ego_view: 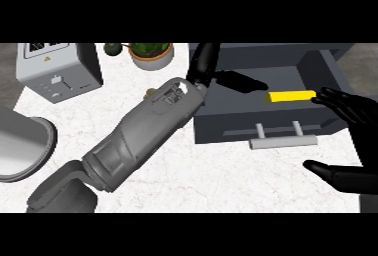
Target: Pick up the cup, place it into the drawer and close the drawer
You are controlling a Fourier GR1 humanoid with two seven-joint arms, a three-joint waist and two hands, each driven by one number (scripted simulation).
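Looking steeply down on a white marbled counter [221, 170], the far left holds the curved rim of a grey round vessel [22, 145], cut off by the edge. Behind it, at the upper left, stands a silver toaster [59, 67] with a lever and small buttons on its side. Further right along the back sits a potted plant [151, 54] in a tan pot, with a small dark round thing just beside it that cannot be identified. A grey forearm rises diagonally from the lower left toward the middle, ending in the black left hand [210, 70] at the left edge of an open dark grey drawer [244, 122]; its fingers stretch out over the drawer, one pointing right toward the yellow object, and they grip nothing that shows. Inside the drawer lies a bright yellow cup [290, 95], seen as a yellow bar near the right side. The drawer's front carries a pale grey bar handle [283, 142]. At the far right, the black right hand [354, 145] is open, fingers spread near the drawer's right corner and thumb pointing left below, apart from the handle and holding nothing.
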